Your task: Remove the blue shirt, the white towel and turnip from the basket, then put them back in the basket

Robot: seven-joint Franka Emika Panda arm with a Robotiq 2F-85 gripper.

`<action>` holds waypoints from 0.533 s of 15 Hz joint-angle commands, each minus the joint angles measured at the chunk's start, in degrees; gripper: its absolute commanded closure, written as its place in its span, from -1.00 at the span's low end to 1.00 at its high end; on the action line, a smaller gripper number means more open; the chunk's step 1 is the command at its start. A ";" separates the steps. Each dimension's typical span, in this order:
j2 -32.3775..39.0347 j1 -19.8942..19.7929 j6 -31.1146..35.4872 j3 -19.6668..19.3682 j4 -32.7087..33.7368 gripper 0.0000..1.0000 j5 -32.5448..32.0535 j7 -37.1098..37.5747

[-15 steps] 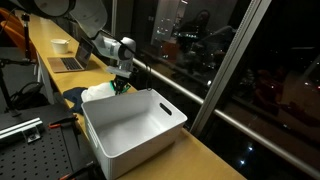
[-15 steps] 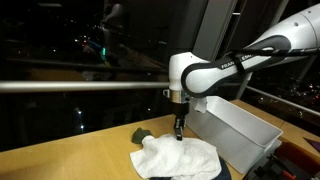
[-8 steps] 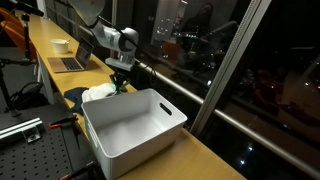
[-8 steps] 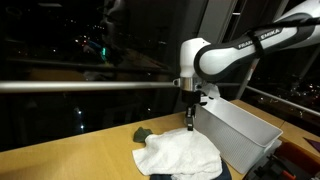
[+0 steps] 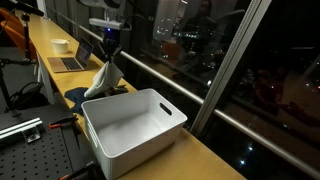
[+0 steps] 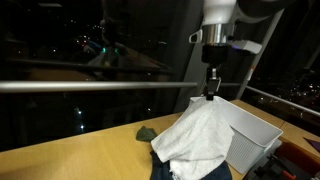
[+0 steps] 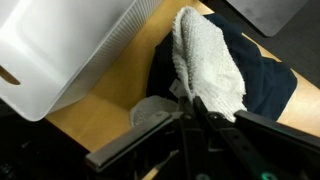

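Starting at the left in an exterior view, a laptop (image 5: 70, 62) and a small cup (image 5: 60, 45) sit far along the wooden table (image 5: 205, 155), well apart from the cloths. Next comes the blue shirt (image 5: 75, 97), a dark, soft heap lying low on the wood. Above it the gripper (image 5: 108, 50) is pinched tight on the top of the white towel (image 5: 103, 80). The towel hangs down in a long, floppy cone with open air on both sides. Its bottom end reaches the shirt, but I cannot tell if they touch.

To the right stands the basket (image 5: 130, 125), a smooth white plastic box with tall walls, round corners and a slot handle. Its open top faces up, and its far rim is near the towel. Further right, the dark glass window (image 5: 260, 80) runs close along the table's edge. In the wrist view the towel looks thick and bumpy against the navy shirt.
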 commanded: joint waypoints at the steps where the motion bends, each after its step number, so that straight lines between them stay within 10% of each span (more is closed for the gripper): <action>1: -10.06 0.44 -5.12 0.21 -1.15 0.97 -3.28 2.16; 8: -26.02 -4.54 -14.53 -1.58 1.22 0.97 -6.65 1.63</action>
